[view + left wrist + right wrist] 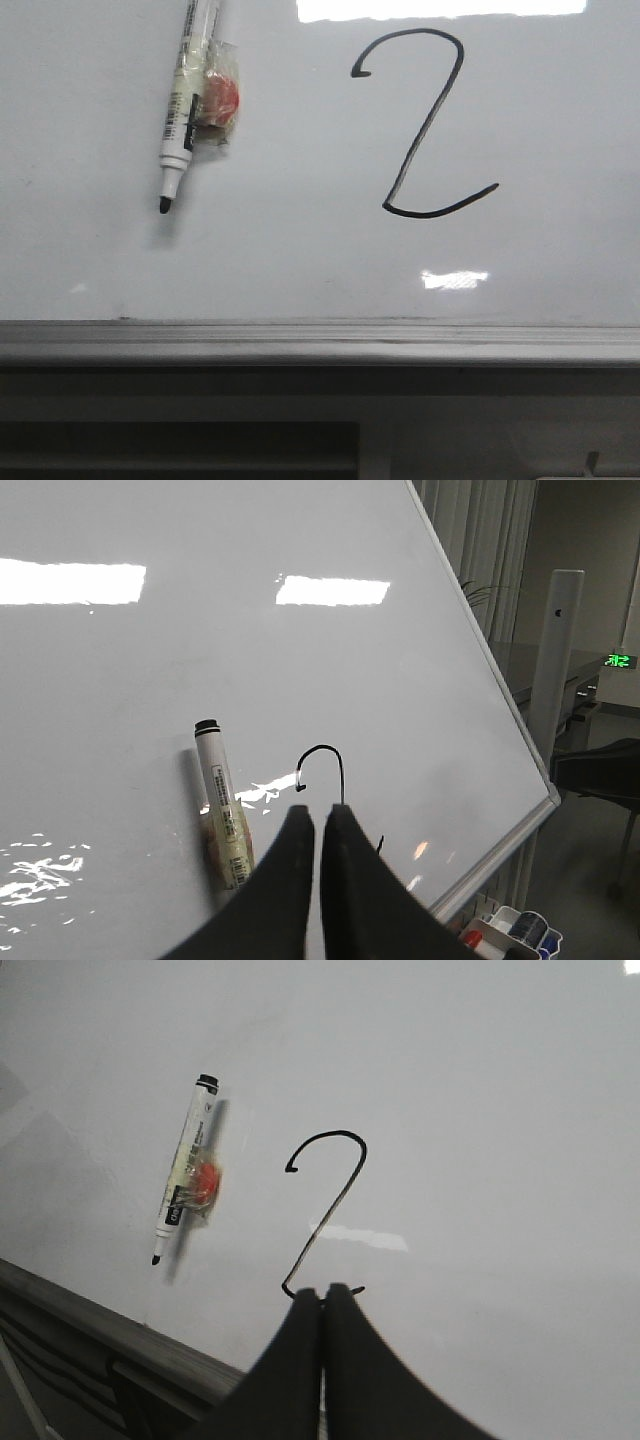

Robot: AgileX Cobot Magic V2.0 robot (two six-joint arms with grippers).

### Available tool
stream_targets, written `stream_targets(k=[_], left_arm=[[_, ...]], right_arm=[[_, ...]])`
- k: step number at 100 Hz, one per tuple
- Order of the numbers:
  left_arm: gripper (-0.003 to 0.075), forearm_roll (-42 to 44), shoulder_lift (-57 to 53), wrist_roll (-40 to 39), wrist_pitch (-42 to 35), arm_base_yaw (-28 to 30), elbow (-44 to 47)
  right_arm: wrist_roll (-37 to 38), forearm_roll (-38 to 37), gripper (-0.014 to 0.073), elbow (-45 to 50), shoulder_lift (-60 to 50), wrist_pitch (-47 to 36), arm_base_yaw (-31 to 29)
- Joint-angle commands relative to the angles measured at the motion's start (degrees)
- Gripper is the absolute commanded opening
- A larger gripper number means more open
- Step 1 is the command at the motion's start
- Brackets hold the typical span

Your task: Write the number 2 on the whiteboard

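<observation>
With both black grippers, left [318, 825] and right [322, 1305], sitting pinched closed and empty, the thin black hand-drawn number 2 [425, 125] is lying finished on the glossy white whiteboard [300, 260], right of the uncapped white marker [187, 95] clinging there by its red magnet [220, 97], so a careless fingertip sweeping across would be smearing wet ink.

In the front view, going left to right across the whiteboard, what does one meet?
White marker pen with black tip → red round piece taped to its side → hand-drawn black number 2, all on the glossy white whiteboard.
</observation>
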Motion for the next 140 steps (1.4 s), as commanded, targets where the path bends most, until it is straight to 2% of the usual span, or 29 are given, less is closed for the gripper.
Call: stream_targets(k=[1,45,50,55,59,66,71,86,93,100,120,140], left_arm=[[-0.002,0.1,0.63,-0.04,-0.6,-0.14,-1.48],[-0.002,0.1,0.63,-0.04,-0.6,-0.14,-1.13],[-0.002,3.05,0.63,-0.04,-0.6,0.02,-1.0],[-0.002,9.98,0.63,-0.8,-0.47,0.9,-0.6],[-0.002,13.36,0.63,-4.04,-1.06,2.28,-0.09],[-0.002,17.52,1.23,-12.15,-2.98,7.48,0.85],[-0.002,23.5,1.95,-19.4,-2.58,13.45,1.49],[-0.002,54.59,1.95,-50.54,1.18,30.12,3.47],[-0.002,62.58,-0.01,-59.2,0.94,33.82,4.92],[-0.002,65.59,-2.82,-61.25,0.81,37.03,6.72],[-0.002,66.42,-8.22,-62.2,1.3,47.52,10.16],[-0.002,66.14,-9.08,-62.2,2.99,53.95,11.66]], right_arm=[[-0.41,1.44,-0.0047,-1.36,-0.16,-2.54,-0.24],[-0.41,1.44,-0.0047,-1.36,-0.16,-2.54,-0.24],[-0.41,1.44,-0.0047,-1.36,-0.16,-2.54,-0.24],[-0.41,1.44,-0.0047,-1.36,-0.16,-2.54,-0.24],[-0.41,1.44,-0.0047,-1.36,-0.16,-2.54,-0.24],[-0.41,1.44,-0.0047,-1.36,-0.16,-2.54,-0.24],[-0.41,1.44,-0.0047,-1.36,-0.16,-2.54,-0.24],[-0.41,1.44,-0.0047,-1.36,-0.16,-2.54,-0.24],[-0.41,1.44,-0.0047,-1.36,-0.16,-2.54,-0.24],[-0.41,1.44,-0.0047,-1.36,-0.16,-2.54,-0.24],[-0.41,1.44,-0.0047,-1.36,-0.16,-2.54,-0.24],[-0.41,1.44,-0.0047,-1.36,-0.16,-2.54,-0.24]])
